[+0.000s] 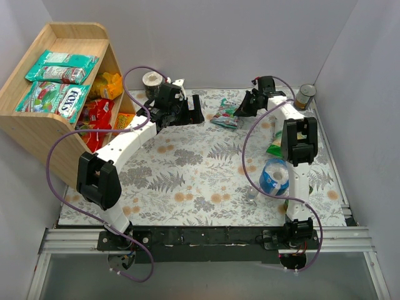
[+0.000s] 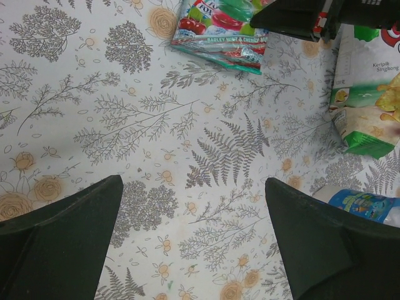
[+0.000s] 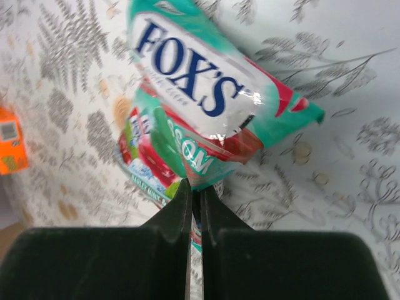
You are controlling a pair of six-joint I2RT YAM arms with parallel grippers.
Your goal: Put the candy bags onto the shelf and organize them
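My right gripper is shut on the lower edge of a teal FOX'S candy bag, crumpled, over the floral mat. In the top view this gripper is at the back centre with the bag beside it. My left gripper is open and empty above bare mat; the same bag lies ahead of it. In the top view the left gripper is just left of the bag. The wooden shelf stands at far left, with teal bags on top and red and orange-yellow bags below.
A green-and-white snack bag and a blue-and-white roll lie by the right arm; both show in the left wrist view, the bag and the roll. A tin stands back right, a roll at the back. An orange packet lies left.
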